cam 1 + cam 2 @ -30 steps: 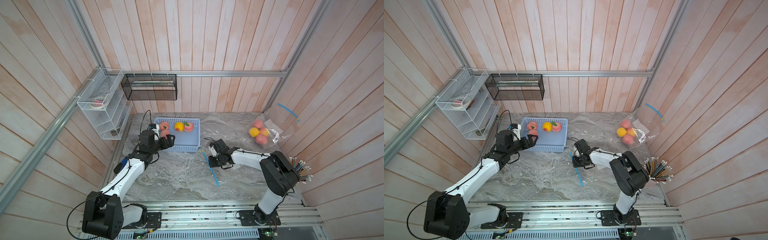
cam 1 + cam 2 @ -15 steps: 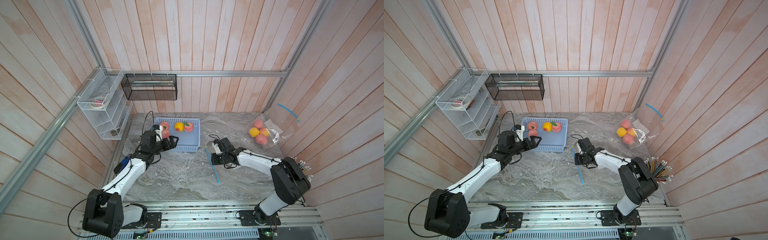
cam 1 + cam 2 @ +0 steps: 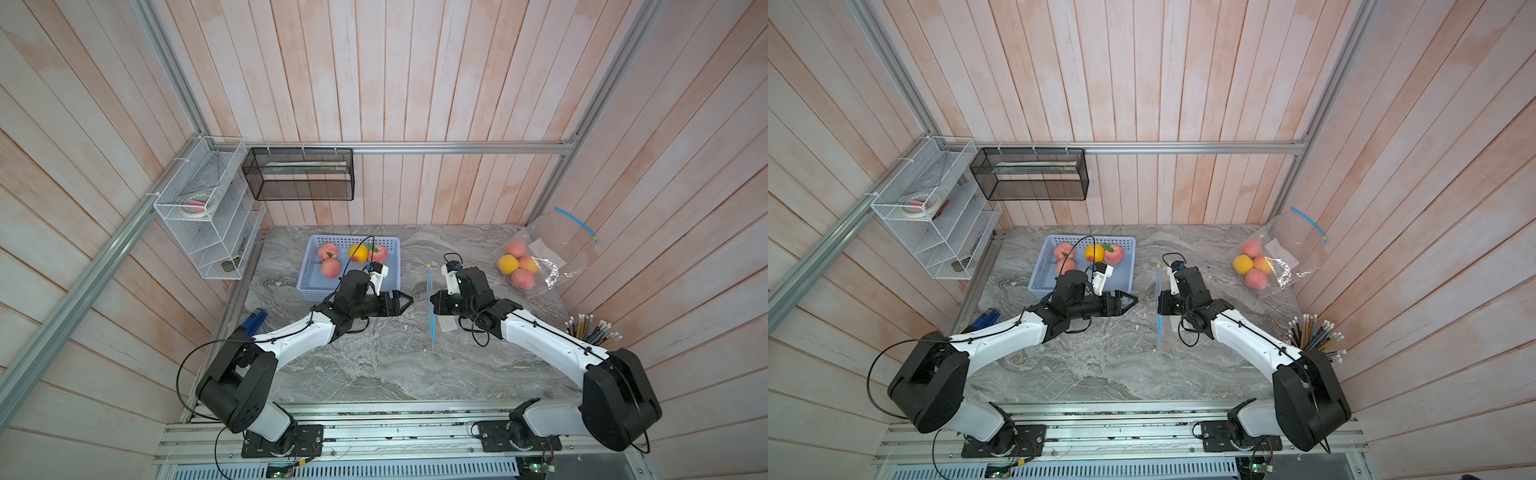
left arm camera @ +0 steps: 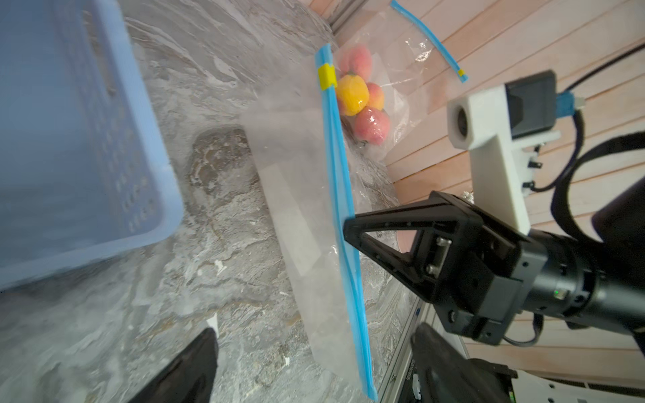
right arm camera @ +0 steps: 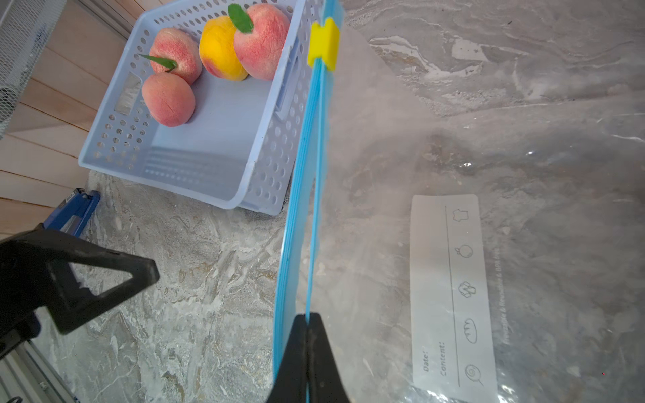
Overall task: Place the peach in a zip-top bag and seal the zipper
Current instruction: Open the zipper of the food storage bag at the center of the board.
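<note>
At mid-counter [image 3: 374,365], my right fingers [image 5: 324,363] are pinching the zip-top bag [image 5: 384,174] by its blue zipper [image 5: 309,174]. My left fingers [image 4: 188,370] are hovering wide apart nearby.

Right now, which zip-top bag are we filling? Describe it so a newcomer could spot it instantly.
On the marble table, beside the blue basket, lies a clear zip-top bag, its blue zipper edge pinched by the right fingers. Unlike the far-corner bag, which already holds fruit, this one is empty.
</note>
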